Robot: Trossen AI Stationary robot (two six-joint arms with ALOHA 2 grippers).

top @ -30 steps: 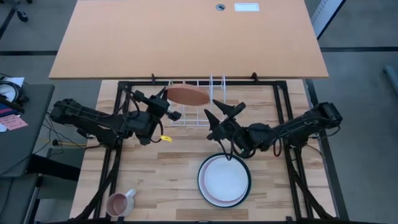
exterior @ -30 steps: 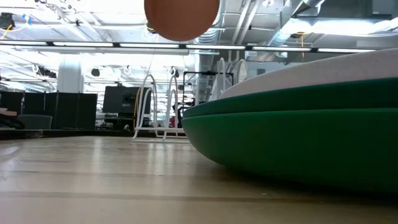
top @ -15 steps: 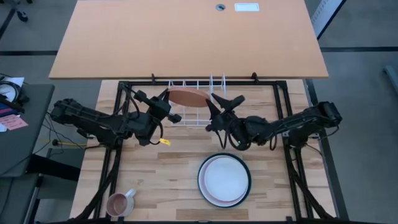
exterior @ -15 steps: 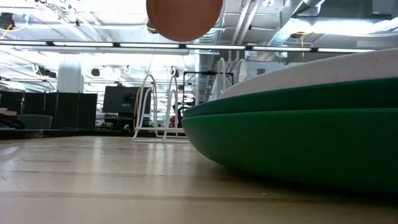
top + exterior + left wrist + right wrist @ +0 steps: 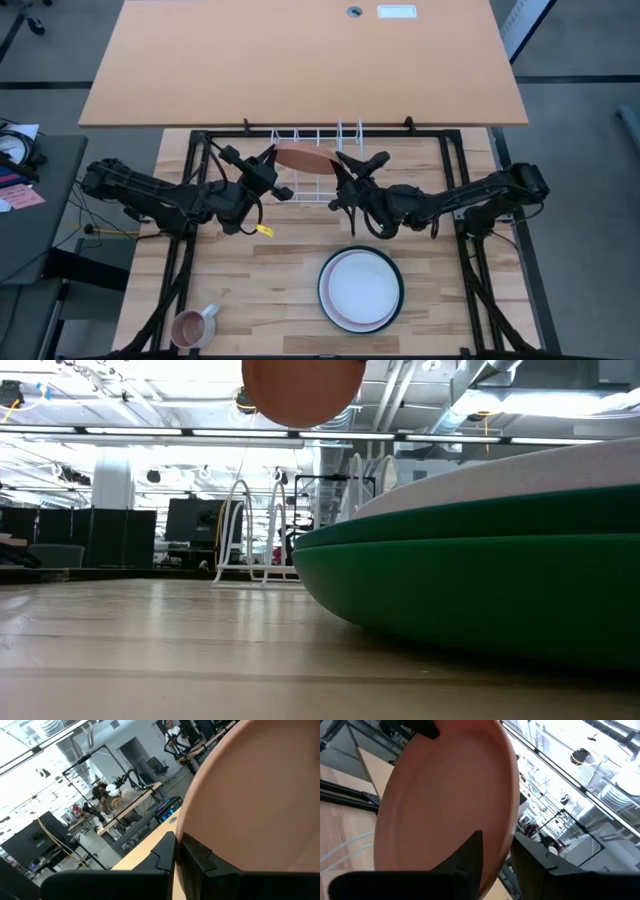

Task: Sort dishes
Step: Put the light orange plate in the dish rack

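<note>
High view: the orange-brown plate (image 5: 303,157) hangs over the white wire rack (image 5: 318,165) at the far side of the desk (image 5: 250,290). The left end effector (image 5: 268,168) is clamped on the plate's edge. The right end effector (image 5: 352,172) has moved in from nearer the stack over the last second and now sits at the plate's other edge, its fingers narrowing around the rim. That looks like a two-handed hold or a hand-over before the plate goes into a rack slot. The white plate (image 5: 360,289) lies on top of a stack with a pink rim and the dark green plate (image 5: 398,302) beneath it, in the same place as before. A small pink mug (image 5: 192,327) stands at the near left corner.

Low view: the orange-brown plate has drifted slightly rightward at the top of the picture; the green plate fills the foreground.

Left wrist view: both fingers sit together on the plate's rim.

Right wrist view: the plate's rim passes between the two fingers (image 5: 465,857), which appear nearly closed on it.

No brand, label or legible writing shows in any view.
</note>
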